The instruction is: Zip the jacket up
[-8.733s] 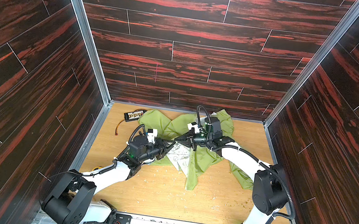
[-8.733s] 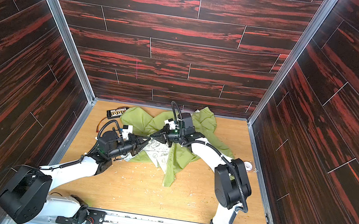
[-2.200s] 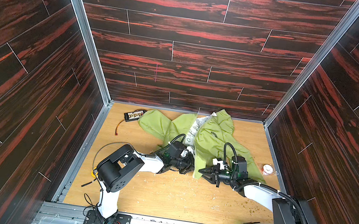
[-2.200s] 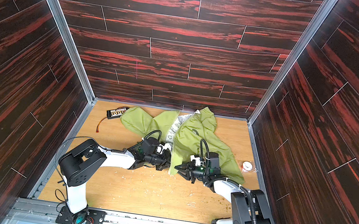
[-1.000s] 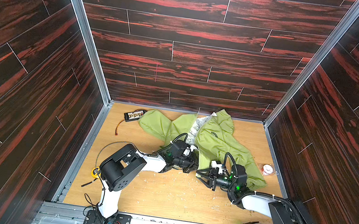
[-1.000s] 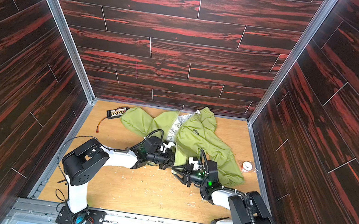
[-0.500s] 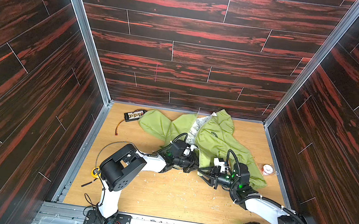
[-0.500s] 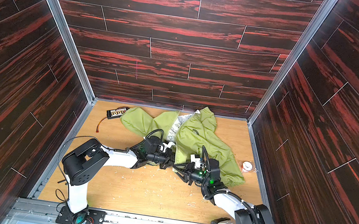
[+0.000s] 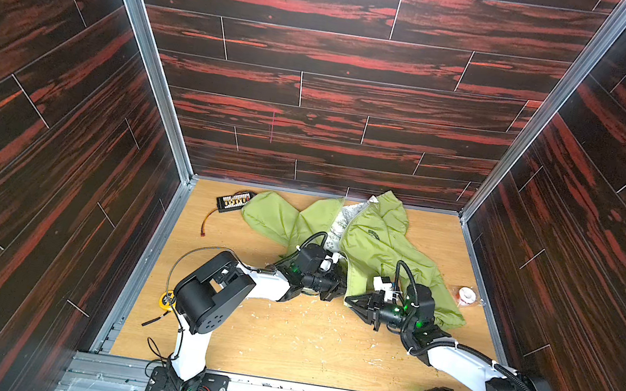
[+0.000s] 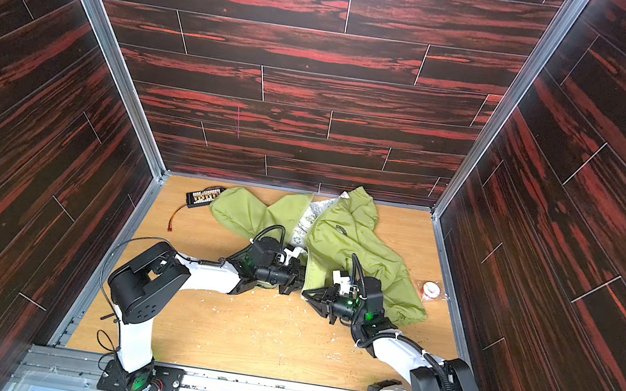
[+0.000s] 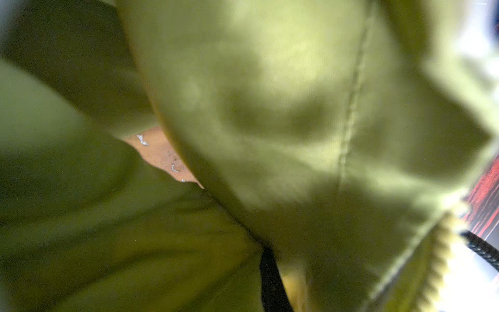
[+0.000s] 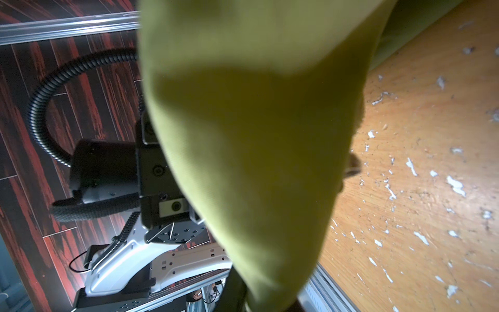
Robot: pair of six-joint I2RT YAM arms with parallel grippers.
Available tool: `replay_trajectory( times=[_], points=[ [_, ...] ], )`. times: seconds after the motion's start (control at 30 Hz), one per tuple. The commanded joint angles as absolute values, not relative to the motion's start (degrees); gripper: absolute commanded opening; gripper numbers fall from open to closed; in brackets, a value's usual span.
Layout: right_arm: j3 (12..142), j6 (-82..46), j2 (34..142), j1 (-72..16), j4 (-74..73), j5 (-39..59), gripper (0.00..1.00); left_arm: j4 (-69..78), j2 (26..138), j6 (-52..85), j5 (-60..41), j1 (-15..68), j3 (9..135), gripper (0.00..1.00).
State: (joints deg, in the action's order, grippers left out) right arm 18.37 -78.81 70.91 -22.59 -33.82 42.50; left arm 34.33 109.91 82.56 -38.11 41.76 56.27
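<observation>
My left claw (image 9: 334, 290) is clenched on the jacket (image 9: 378, 252) at its near hem, beside the zipper (image 9: 352, 267). My right claw (image 9: 349, 298) is closing its tips at the facing hem corner, but I cannot tell if it's pinching. The cloth looks thin, soft and slippery, so I'd grab the stiffer zipper edge. The jacket lies far-centre on the worktop (image 9: 281, 339), long axis near-to-far, hood (image 9: 389, 210) far, front open.
</observation>
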Motion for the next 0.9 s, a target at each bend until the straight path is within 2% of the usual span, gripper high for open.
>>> replay_trajectory(
  times=[0.0,0.3,0.63,0.87],
  points=[
    [19.43,-79.02,70.22,-22.59,-34.3,42.15,0.14,36.3,107.64,82.88,-38.85,42.19,56.17,0.0],
    [20.96,-79.51,70.31,-22.59,-34.36,42.69,0.0,36.06,104.25,82.53,-38.02,41.14,53.07,0.0],
    [29.97,-73.7,70.38,-22.41,-23.4,42.13,0.0,23.45,86.89,76.2,-36.26,35.55,45.97,0.0],
    [39.56,-63.81,72.51,-22.43,-11.87,37.69,0.0,6.25,80.7,66.04,-35.51,33.34,52.25,0.0]
  ],
)
